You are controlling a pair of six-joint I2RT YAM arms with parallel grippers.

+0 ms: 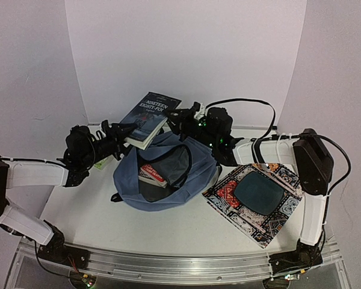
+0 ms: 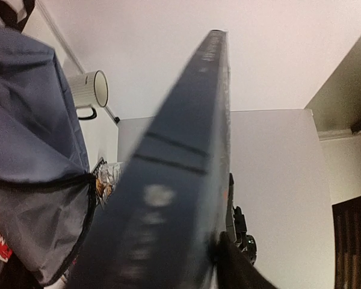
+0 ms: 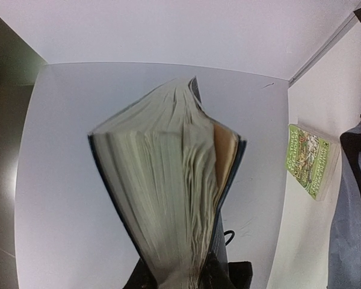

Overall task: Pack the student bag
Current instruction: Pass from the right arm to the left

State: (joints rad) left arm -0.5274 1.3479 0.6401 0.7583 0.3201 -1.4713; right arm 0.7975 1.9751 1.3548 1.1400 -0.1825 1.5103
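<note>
At the far left, the left arm is lying low over the desk and pointing toward the middle. The left jaws are sitting right at the lower left corner of a dark paperback. In the left wrist view that book is rising through the middle of the frame, with one dark finger showing beside it. Whether the left jaws are pressing on the book or standing just off it, I cannot tell. A white mug and a crinkled foil packet are lying past the bag's edge in that view.

The book is hanging tilted in the air above the back rim of the student bag. The bag is lying at the centre of the desk with its mouth gaping, and a red-covered book is resting inside on the dark lining.

The right jaws are pinching the paperback narrowly from its right side. In the right wrist view its pages are fanning upward from them. A green book is lying flat on the desk beyond. The right arm is bending in from the right. Beneath it, just right of the bag, a patterned cloth mat is lying flat.
</note>
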